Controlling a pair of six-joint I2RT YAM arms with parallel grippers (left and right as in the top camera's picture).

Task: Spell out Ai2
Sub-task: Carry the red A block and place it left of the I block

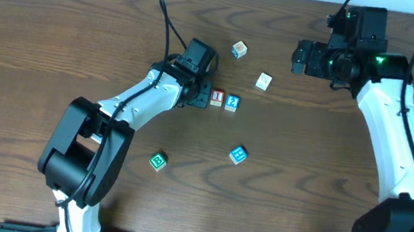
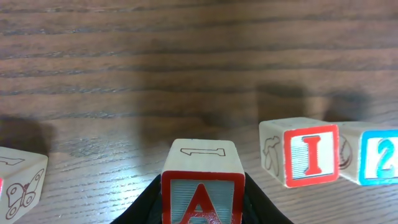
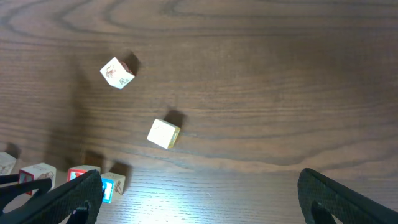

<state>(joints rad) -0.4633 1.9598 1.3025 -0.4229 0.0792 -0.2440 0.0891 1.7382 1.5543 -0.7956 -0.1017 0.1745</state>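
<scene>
Wooden table (image 1: 302,185) carries everything. Right gripper (image 1: 301,58) hangs at the far right, jaws spread wide with nothing between them. Left gripper (image 1: 200,93) clasps the A block (image 2: 202,196), just left of the I block (image 2: 309,155); the 2 block (image 2: 380,158) sits just beside that, on its right.

The left fingers (image 2: 143,211) squeeze the A block (image 2: 202,193). The right fingers (image 3: 348,199) hang wide apart near the surface's (image 1: 61,9) far edge.

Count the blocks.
8: A block in left tool, butterfly block beside it, I block, 2 block, two farther blocks, blue H block, green block; others may be hidden.
</scene>
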